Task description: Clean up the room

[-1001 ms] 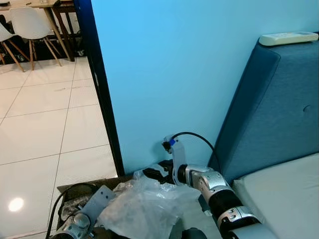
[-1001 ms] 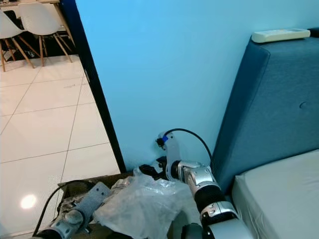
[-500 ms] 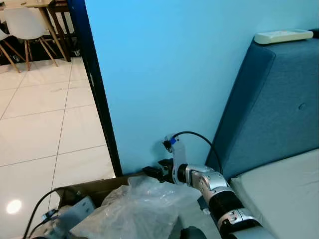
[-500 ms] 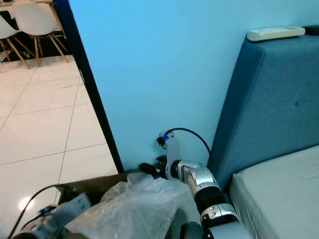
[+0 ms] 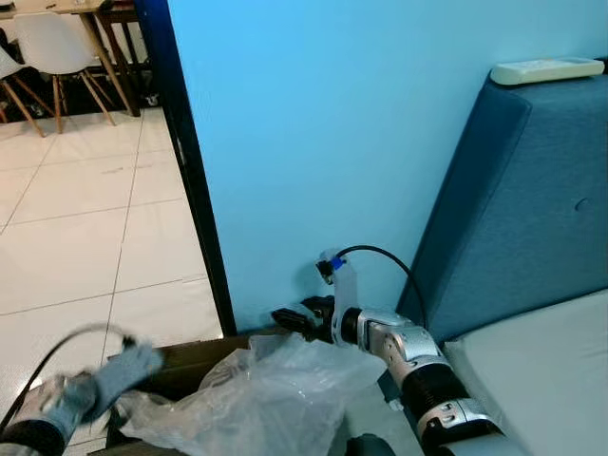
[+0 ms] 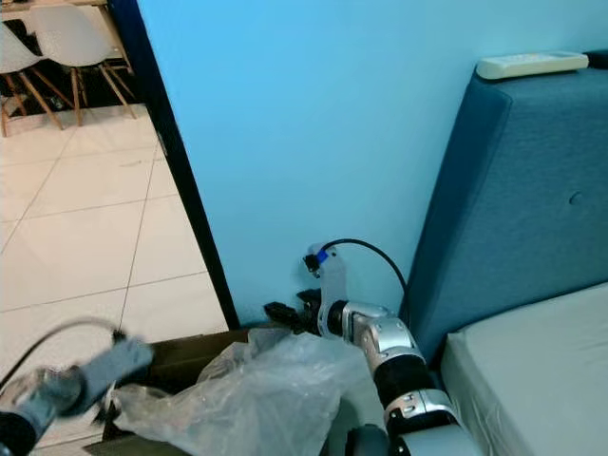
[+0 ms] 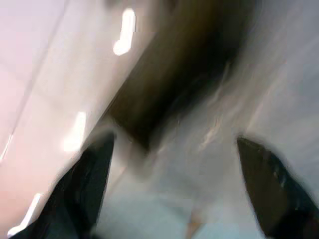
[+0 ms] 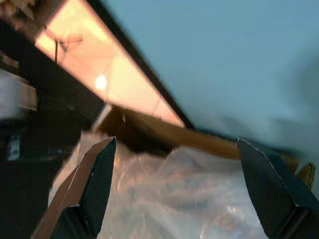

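Right tool (image 5: 285, 319) released, fingers spread, sitting by the blue wall (image 5: 323, 123) just above the clear plastic bag (image 5: 256, 399). Bag is crumpled over the cardboard box (image 5: 185, 359) on the tiled floor (image 5: 85, 247). Left tool (image 5: 123, 366) blurred at the box's left edge, fingers apart and holding nothing. White remote (image 5: 546, 71) on the blue headboard (image 5: 532, 218).
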`<state>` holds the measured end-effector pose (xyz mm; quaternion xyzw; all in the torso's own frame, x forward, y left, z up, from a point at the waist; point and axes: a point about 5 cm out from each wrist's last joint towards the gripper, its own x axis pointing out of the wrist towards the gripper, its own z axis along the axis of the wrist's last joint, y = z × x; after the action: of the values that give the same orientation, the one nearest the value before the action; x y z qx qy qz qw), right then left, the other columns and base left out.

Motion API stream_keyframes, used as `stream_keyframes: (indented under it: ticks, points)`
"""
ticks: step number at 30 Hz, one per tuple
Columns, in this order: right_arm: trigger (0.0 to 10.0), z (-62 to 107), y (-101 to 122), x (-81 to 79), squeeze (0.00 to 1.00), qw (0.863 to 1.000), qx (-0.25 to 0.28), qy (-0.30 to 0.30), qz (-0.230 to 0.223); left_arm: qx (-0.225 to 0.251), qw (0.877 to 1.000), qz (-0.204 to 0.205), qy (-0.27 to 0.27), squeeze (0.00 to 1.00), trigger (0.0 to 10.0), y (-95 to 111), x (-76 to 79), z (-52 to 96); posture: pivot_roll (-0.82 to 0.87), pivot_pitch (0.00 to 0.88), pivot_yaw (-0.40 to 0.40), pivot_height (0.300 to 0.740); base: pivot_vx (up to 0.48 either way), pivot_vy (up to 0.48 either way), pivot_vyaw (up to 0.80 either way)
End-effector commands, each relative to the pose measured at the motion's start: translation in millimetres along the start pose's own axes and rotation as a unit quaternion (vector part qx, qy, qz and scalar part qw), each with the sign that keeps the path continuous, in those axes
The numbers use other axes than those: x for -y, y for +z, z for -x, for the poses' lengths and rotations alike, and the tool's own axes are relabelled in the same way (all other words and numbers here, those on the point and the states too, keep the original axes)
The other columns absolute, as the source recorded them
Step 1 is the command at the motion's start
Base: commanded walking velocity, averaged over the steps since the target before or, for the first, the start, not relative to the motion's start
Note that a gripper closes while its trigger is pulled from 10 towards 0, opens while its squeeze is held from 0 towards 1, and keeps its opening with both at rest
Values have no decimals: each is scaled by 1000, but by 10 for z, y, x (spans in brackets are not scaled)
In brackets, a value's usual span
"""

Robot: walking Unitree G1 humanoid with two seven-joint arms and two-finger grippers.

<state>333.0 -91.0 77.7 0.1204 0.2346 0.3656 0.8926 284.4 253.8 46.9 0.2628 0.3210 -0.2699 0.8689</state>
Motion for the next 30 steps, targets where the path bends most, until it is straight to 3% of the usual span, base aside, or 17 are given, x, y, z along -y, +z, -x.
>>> stream_keyframes:
  ticks: [1, 2, 3, 4, 5, 6, 7, 9, 10, 11, 13, 15, 21, 23, 24, 28, 30]
  points:
    - [10000, 45, -67, 81, 0, 999, 15, -21, -21, 105, 993, 18, -50, 749, 10000, 284, 108, 5, -20, 32, -48, 615, 0, 0, 0]
    - [10000, 45, -67, 81, 0, 999, 15, -21, -21, 105, 993, 18, -50, 749, 10000, 284, 108, 5, -20, 32, -48, 615, 0, 0, 0]
    - [10000, 75, -89, 146, 0, 998, 25, -40, -39, 191, 976, 56, -85, 0, 10000, 509, 175, 50, -29, 29, -45, 620, 0, 0, 0]
    - [10000, 75, -89, 146, 0, 998, 25, -40, -39, 191, 976, 56, -85, 0, 10000, 509, 175, 50, -29, 29, -45, 620, 0, 0, 0]
    - [10000, 125, -121, 230, 0, 996, 34, -65, -52, 276, 947, 106, -125, 0, 10000, 723, 283, 70, -37, 24, -40, 625, 0, 0, 0]
    - [10000, 125, -121, 230, 0, 996, 34, -65, -52, 276, 947, 106, -125, 0, 10000, 723, 283, 70, -37, 24, -40, 625, 0, 0, 0]
    - [10000, 175, -143, 300, 0, 994, 40, -87, -60, 315, 925, 146, -152, 0, 10000, 814, 401, 13, -48, 22, -36, 630, 0, 0, 0]
    - [10000, 175, -143, 300, 0, 994, 40, -87, -60, 315, 925, 146, -152, 0, 10000, 814, 401, 13, -48, 22, -36, 630, 0, 0, 0]
    - [10000, 230, -168, 367, 0, 991, 45, -108, -66, 330, 910, 180, -174, 0, 10000, 850, 539, -82, -56, 16, -33, 635, 0, 0, 0]
    - [10000, 293, -199, 435, 0, 988, 49, -129, -69, 318, 907, 207, -182, 0, 10000, 815, 691, -209, -62, 10, -31, 640, 0, 0, 0]
    - [10000, 293, -199, 435, 0, 988, 49, -129, -69, 318, 907, 207, -182, 0, 10000, 815, 691, -209, -62, 10, -31, 640, 0, 0, 0]
    - [10000, 372, -255, 519, 0, 984, 52, -155, -71, 297, 905, 237, -191, 0, 10000, 731, 879, -311, -68, 3, -28, 650, 0, 0, 0]
    - [10000, 434, -325, 584, 0, 980, 50, -175, -74, 283, 900, 267, -196, 0, 10000, 641, 974, -346, -71, 1, -28, 665, 0, 0, 0]
    - [10000, 475, -413, 624, 0, 978, 35, -195, -70, 263, 902, 290, -181, 0, 10000, 509, 991, -383, -67, 0, -21, 670, 0, 0, 0]
    - [10000, 521, -514, 664, 0, 973, 17, -218, -67, 235, 904, 322, -152, 0, 10000, 330, 994, -424, -65, 0, -18, 675, 0, 0, 0]
    - [10000, 556, -591, 690, 0, 970, 2, -235, -63, 210, 904, 350, -128, 0, 10000, 182, 1002, -450, -65, 0, -18, 680, 0, 0, 0]
    - [10000, 612, -718, 724, 0, 964, -23, -259, -58, 168, 899, 395, -83, 0, 10000, -91, 1061, -471, -63, 0, -17, 690, 0, 0, 0]
